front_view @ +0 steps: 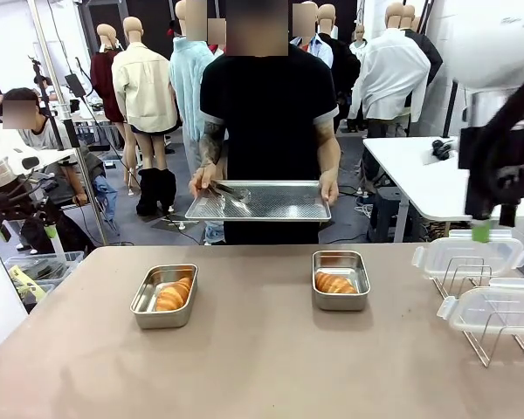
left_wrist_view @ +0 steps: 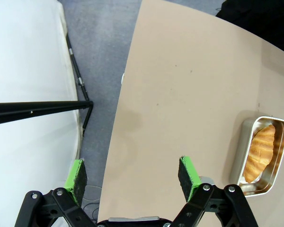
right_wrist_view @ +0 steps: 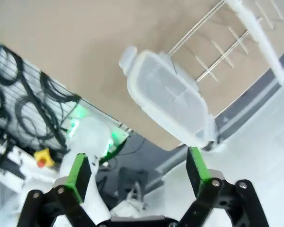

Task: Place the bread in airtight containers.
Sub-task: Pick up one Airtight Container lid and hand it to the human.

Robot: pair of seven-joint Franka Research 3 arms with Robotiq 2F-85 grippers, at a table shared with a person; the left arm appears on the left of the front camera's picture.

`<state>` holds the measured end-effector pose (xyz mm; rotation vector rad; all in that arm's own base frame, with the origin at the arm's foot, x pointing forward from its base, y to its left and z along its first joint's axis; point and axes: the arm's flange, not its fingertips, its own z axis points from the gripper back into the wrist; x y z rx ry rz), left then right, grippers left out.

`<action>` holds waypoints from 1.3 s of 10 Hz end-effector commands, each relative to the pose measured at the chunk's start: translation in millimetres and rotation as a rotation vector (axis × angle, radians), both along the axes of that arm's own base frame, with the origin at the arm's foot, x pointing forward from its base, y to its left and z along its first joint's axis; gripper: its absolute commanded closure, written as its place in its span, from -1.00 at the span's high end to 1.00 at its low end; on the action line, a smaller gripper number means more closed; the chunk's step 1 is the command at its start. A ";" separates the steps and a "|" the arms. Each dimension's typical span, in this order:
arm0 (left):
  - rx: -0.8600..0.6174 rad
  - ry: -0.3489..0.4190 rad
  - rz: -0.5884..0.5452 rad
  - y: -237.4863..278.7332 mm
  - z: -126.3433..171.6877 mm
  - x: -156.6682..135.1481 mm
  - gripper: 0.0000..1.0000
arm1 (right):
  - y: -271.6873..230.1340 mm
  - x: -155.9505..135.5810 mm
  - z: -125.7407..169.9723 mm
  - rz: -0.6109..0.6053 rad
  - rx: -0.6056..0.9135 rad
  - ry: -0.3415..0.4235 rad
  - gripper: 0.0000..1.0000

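Two steel tins stand on the tan table, and a croissant lies in each. The left tin [front_view: 148, 301] holds one croissant [front_view: 173, 295], the right tin [front_view: 341, 301] the other croissant [front_view: 335, 283]. Two clear lids [front_view: 469, 257] [front_view: 493, 310] rest on a wire rack at the right. My right gripper [front_view: 495, 225] hangs open above the farther lid. In the right wrist view, that lid [right_wrist_view: 168, 101] lies beyond the open right gripper [right_wrist_view: 138, 171]. My left gripper [front_view: 26, 229] is off the table's left edge. Through the left wrist view, the left gripper [left_wrist_view: 132, 177] is open and the tin [left_wrist_view: 244, 142] with its croissant [left_wrist_view: 260, 151] lies to the right.
A person stands at the far side holding a perforated metal tray [front_view: 279, 205] with tongs [front_view: 231, 192] lying on it. The wire rack [front_view: 498, 345] takes up the table's right end. A white table [front_view: 419, 175] stands behind on the right.
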<state>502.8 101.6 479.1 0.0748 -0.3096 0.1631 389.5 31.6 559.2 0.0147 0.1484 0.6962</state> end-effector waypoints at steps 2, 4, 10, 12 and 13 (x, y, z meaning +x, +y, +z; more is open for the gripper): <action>0.009 0.001 0.004 -0.3 0.3 -1.9 1.00 | 0.0 0.0 0.0 0.000 0.000 0.000 1.00; 0.009 0.001 0.004 -0.3 0.3 -1.9 1.00 | -26.2 -9.5 12.0 0.086 0.052 -0.027 1.00; 0.009 0.001 0.004 -0.3 0.3 -1.9 1.00 | -66.1 16.9 5.4 1.429 -0.320 0.151 1.00; 0.009 0.001 0.004 -0.3 0.3 -1.9 1.00 | -71.0 11.1 -19.9 1.358 -0.215 -0.033 1.00; 0.009 0.001 0.004 -0.3 0.3 -1.9 1.00 | -74.6 6.3 -30.5 1.310 -0.162 -0.110 1.00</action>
